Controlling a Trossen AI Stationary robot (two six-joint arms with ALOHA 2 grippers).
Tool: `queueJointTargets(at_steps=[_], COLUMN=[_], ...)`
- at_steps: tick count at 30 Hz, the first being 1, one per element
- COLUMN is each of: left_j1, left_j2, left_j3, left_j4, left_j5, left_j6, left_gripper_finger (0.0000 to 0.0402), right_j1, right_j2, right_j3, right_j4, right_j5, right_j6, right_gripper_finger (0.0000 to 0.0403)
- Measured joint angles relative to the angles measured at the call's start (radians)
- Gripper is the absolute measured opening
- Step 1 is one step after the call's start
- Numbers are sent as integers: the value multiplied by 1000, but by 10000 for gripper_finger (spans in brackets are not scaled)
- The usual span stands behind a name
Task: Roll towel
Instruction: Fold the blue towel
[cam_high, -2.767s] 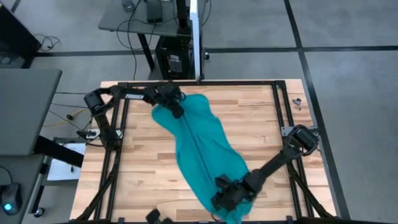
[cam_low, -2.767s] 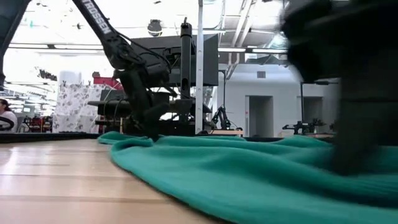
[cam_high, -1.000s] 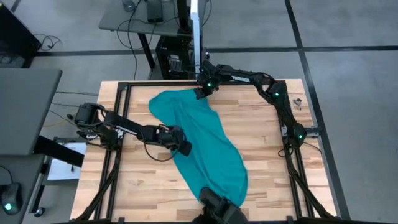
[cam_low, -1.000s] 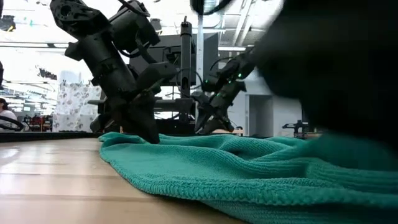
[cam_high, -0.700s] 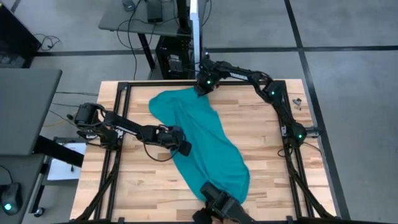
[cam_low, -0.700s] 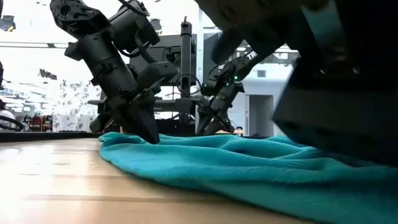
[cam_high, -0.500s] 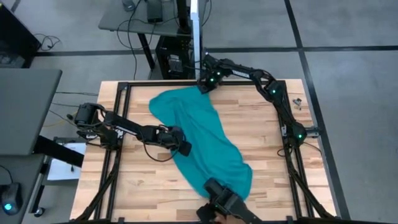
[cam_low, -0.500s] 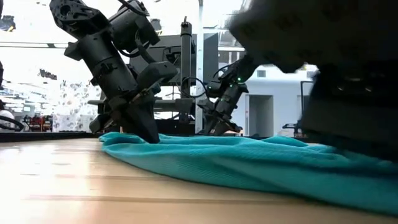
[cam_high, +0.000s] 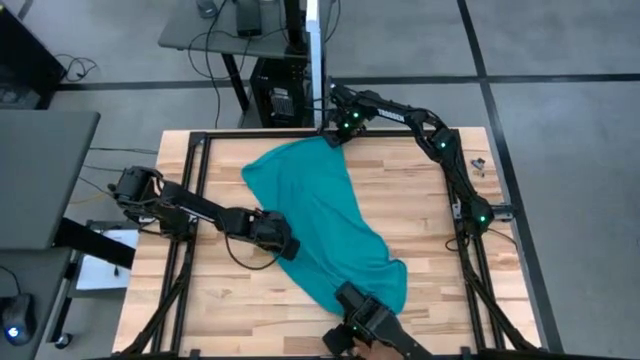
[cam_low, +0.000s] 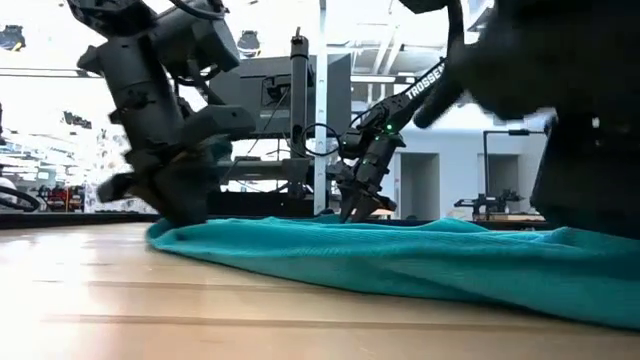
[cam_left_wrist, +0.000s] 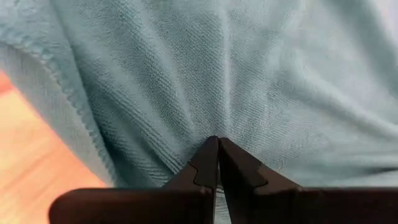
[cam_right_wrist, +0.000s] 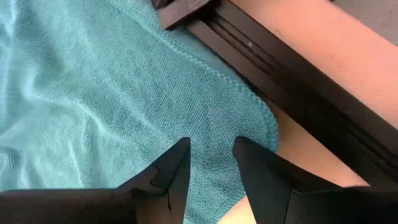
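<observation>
A: What has moved since a second ago?

B: The left claw (cam_high: 283, 243) has slid a little toward the worktop's left side, dragging the towel's (cam_high: 325, 222) long edge with it. The towel's near end has stayed about as wide, and the far corner has been pulled closer to the back frame.

A: How does the left claw stand?

B: Pinched fully shut on a fold of the towel (cam_left_wrist: 249, 93); the cloth puckers out from its tips (cam_left_wrist: 217, 163).

A: And the right claw?

B: The right claw (cam_high: 338, 138) is at the towel's far corner, beside the dark frame rail (cam_right_wrist: 292, 87). Its fingers (cam_right_wrist: 171, 171) stand partly apart over the cloth (cam_right_wrist: 112, 93); I cannot tell whether they grip it.

A: Where does the towel lie?

B: Diagonally across the wooden worktop (cam_high: 440, 220), from the far middle to the near edge, between the claws.
</observation>
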Motion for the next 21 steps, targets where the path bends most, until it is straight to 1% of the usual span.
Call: queueJointTargets(at_steps=[6, 8, 11, 15, 18, 21], left_j1=[-13, -13, -13, -13, -13, -13], left_j2=[-83, -120, -179, -271, -342, -391], left_j3=[-4, -8, -11, -8, -8, -7], left_j4=[-232, -276, -253, -234, -242, -252], left_j5=[8, 7, 7, 4, 1, -4], left_j6=[16, 33, 92, 110, 98, 80], left_gripper_finger=[1, 1, 1, 1, 1, 1], right_j1=[38, 50, 67, 97, 136, 203], right_j2=[-67, -93, -132, -200, -248, -301], right_j3=[-2, -1, -1, 0, -28, -69], right_j4=[-2, -1, -9, -71, -162, -340], right_j5=[-17, -20, -19, -20, -19, -27], right_j6=[-59, -81, -123, -176, -211, -268], right_gripper_finger=[127, 127, 127, 127, 127, 127])
